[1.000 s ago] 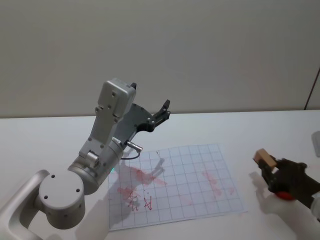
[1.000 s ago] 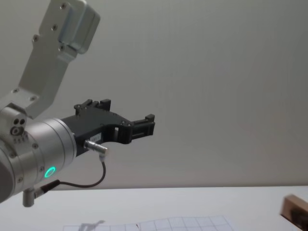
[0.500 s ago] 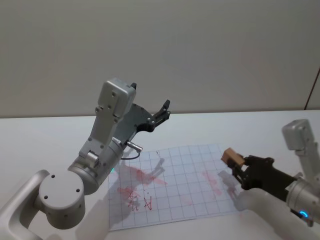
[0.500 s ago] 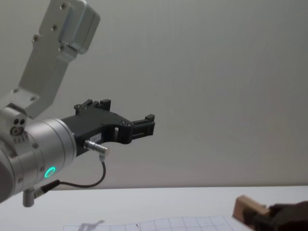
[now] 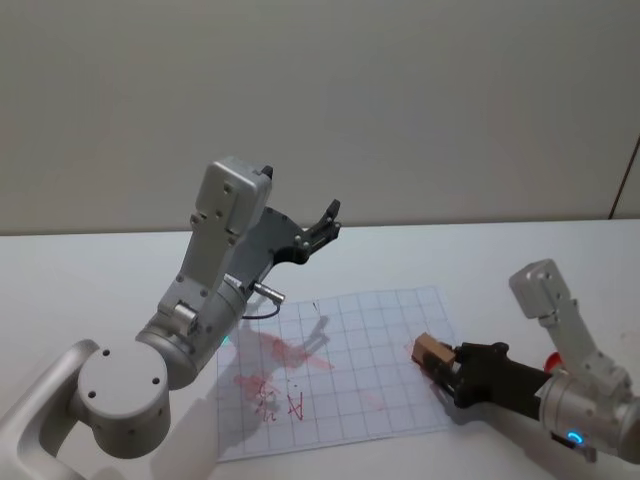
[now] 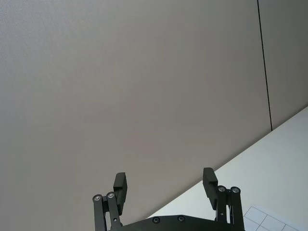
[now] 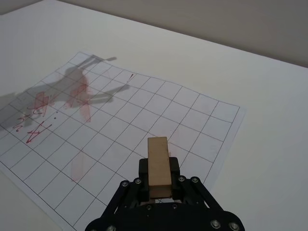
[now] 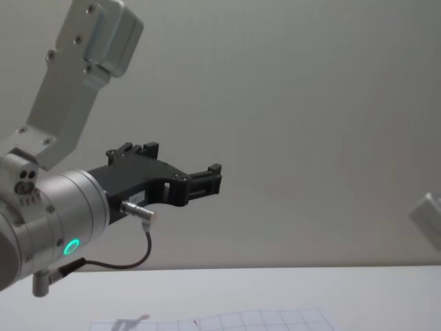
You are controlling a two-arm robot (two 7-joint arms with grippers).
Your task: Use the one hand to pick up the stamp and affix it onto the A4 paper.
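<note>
Head view: the right pincer (image 5: 445, 365) clenches the wooden stamp (image 5: 431, 349) low over the right part of the A4 paper (image 5: 340, 340) on the desk (image 5: 100, 265); whether it touches the sheet cannot be told. The left pincer (image 5: 325, 222) hangs raised above the paper's far side.

Left wrist view: its fingers stand spread, grasping nothing.

Right wrist view: red smudges (image 7: 83, 103) mark the grid, and the stamp's face is hidden.

Chest view: the paper's nearer part is cut off at the bottom.

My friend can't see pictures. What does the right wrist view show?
The right gripper holds the wooden stamp in its jaws over the gridded A4 paper, which has red marks and lies flat on a white table.
</note>
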